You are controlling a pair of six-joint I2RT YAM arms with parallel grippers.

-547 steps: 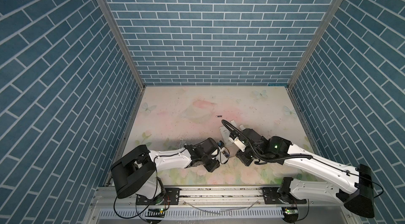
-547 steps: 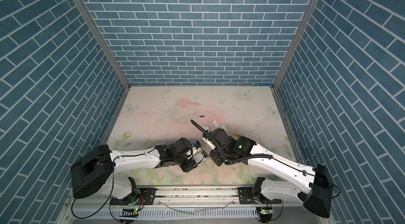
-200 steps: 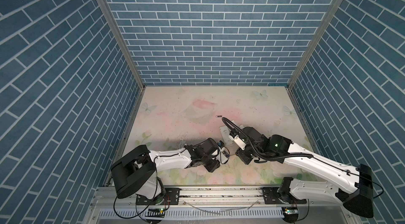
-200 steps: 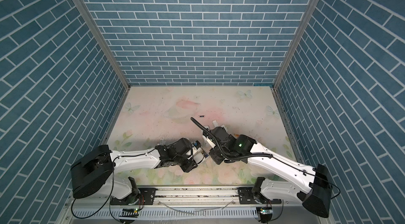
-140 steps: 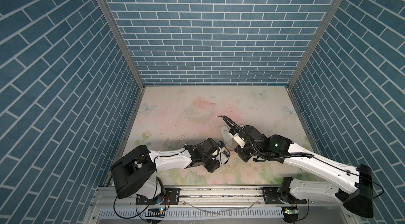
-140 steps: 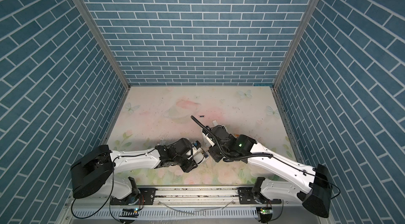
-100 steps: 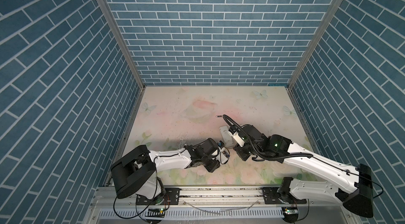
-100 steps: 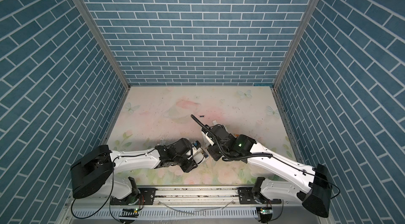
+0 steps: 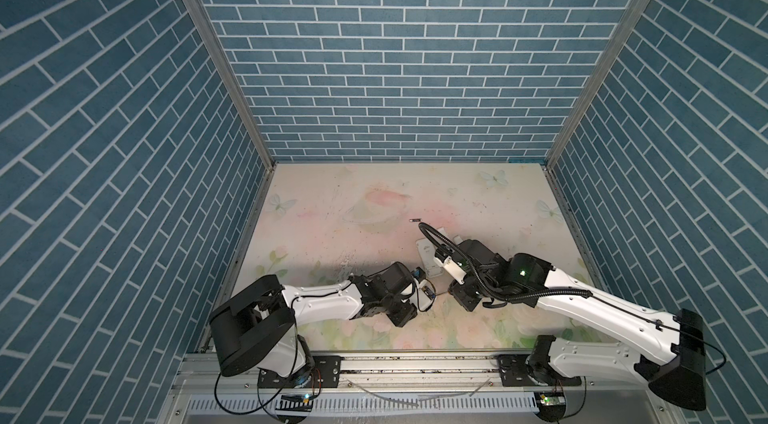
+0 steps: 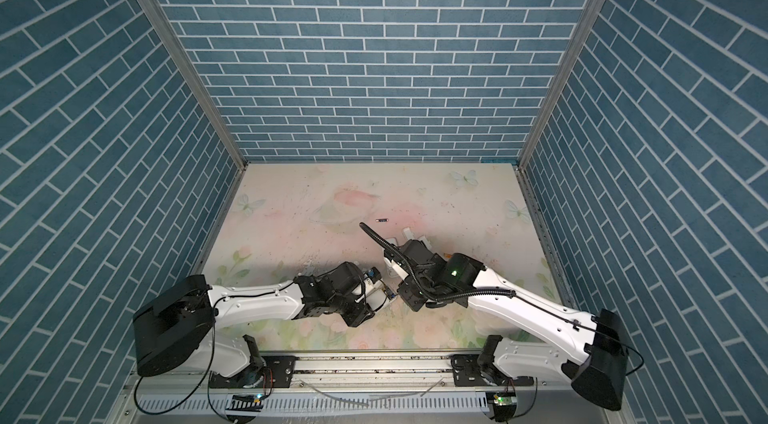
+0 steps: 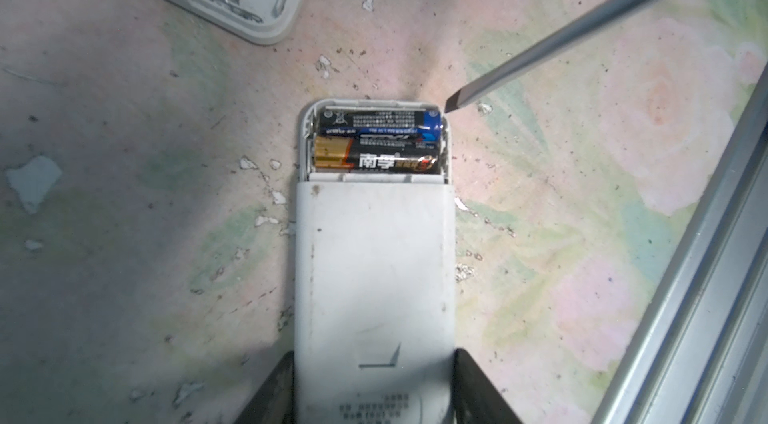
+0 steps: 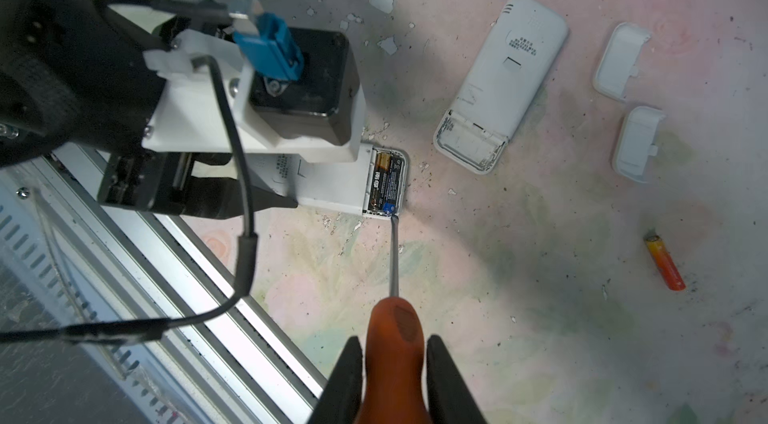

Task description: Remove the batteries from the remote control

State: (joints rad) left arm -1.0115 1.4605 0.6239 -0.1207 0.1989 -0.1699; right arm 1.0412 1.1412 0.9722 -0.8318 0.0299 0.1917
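My left gripper (image 11: 374,359) is shut on a white remote control (image 11: 374,268) lying back-up on the mat, one finger on each long side. Its end compartment is uncovered and holds two batteries (image 11: 376,139) side by side, one black and blue, one black and gold. My right gripper (image 12: 395,343) is shut on the orange handle of a screwdriver (image 12: 394,260). The flat tip (image 11: 453,102) sits at the outer corner of the compartment, by the blue battery's end. In both top views the two grippers meet near the front of the mat (image 9: 432,293) (image 10: 390,295).
A second white remote (image 12: 503,81) with an empty compartment lies nearby, with two white covers (image 12: 619,65) (image 12: 636,143) beyond it. An orange battery (image 12: 665,262) lies loose on the mat, and a black one (image 9: 415,219) farther back. The aluminium front rail (image 12: 208,276) runs close by.
My right arm has edged slightly back and left with the screwdriver. The left arm has stayed still with the remote control in its grip.
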